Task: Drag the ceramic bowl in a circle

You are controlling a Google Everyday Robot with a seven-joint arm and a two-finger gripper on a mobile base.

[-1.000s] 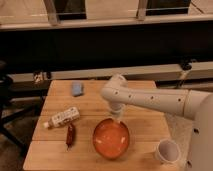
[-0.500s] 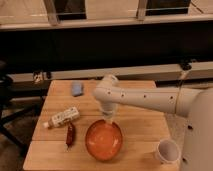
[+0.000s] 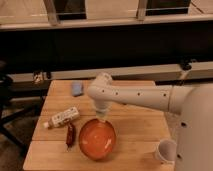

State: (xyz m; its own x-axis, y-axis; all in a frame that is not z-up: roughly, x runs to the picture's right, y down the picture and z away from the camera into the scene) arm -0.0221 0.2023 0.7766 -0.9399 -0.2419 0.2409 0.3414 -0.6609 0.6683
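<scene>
The ceramic bowl point(image 3: 97, 139) is orange-red and round. It sits on the wooden table point(image 3: 135, 125) near the front edge, left of centre. My white arm reaches in from the right, and my gripper point(image 3: 102, 117) points down onto the bowl's far rim. The fingers show below the arm's wrist, reaching down to the rim.
A white bottle point(image 3: 62, 118) lies on its side left of the bowl, with a dark red packet point(image 3: 70, 136) just below it. A blue sponge point(image 3: 77, 89) lies at the back left. A white cup point(image 3: 165, 150) stands at the front right corner. A dark bench runs behind the table.
The bowl has slid left and a little toward the front edge, with my gripper moving left on its rim. It now lies closer to the red packet.
</scene>
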